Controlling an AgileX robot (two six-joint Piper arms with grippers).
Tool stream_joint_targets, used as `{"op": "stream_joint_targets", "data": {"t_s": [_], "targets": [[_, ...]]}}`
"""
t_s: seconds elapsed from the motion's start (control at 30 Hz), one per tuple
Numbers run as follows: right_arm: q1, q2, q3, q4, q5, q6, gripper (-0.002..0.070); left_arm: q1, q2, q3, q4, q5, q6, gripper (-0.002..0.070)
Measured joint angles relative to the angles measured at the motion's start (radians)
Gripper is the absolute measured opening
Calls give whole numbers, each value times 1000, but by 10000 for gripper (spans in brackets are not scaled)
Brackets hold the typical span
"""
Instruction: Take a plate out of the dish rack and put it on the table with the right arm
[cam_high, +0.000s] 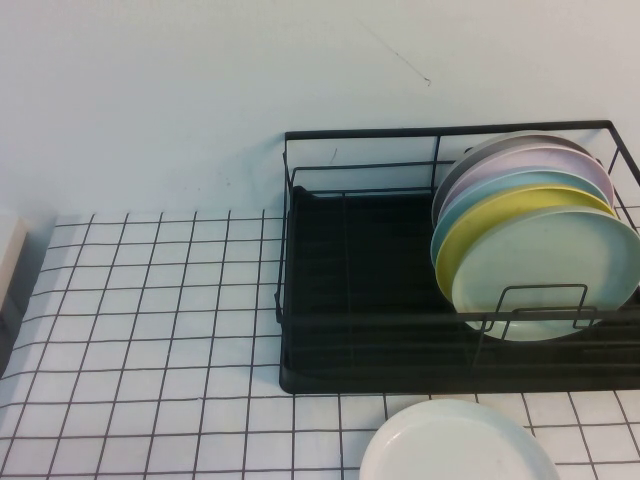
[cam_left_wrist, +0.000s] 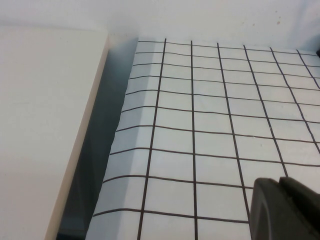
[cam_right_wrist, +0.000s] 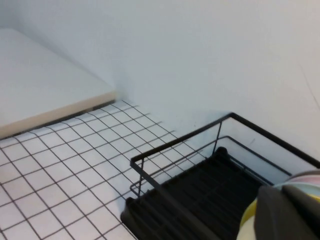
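We see the round glossy white plate (cam_high: 458, 445) lying flat on the white table with the thin black grid lines (cam_high: 150, 330), just in front of the rectangular black wire dish rack (cam_high: 350, 300). Nothing touches it.

Inside the rack several plates stand on edge at its right end; the front one is a pale mint-green plate (cam_high: 548, 275), and a yellow plate (cam_high: 490, 225) stands behind it.

The right gripper (cam_right_wrist: 287, 215) shows only as a dark blurred part in its wrist view, above the right end of the rack, with the plate edges just beside it. The left gripper (cam_left_wrist: 285, 210) shows as a dark corner over the bare grid, near a cream flat board (cam_left_wrist: 45, 125). On both hands the fingers are together.
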Motion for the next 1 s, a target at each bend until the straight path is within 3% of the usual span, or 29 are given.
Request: {"op": "stream_joint_targets", "data": {"t_s": [0.17,0.63,0.7,0.83,0.9,1.0], "targets": [[0,-117,7,-77,38,81,0,0,0,0,0,0,0,-3],[0,-459,177,-403,-526,149,-1,0,0,0,0,0,0,-3],[0,-477,244,-562,-599,318,-1,0,0,0,0,0,0,-3],[0,-506,414,-1046,-645,925,-2,0,0,0,0,0,0,-3],[0,-529,507,-1200,-637,1139,-2,0,0,0,0,0,0,-3],[0,-578,621,-1292,-599,1274,-2,0,0,0,0,0,0,-3]]}}
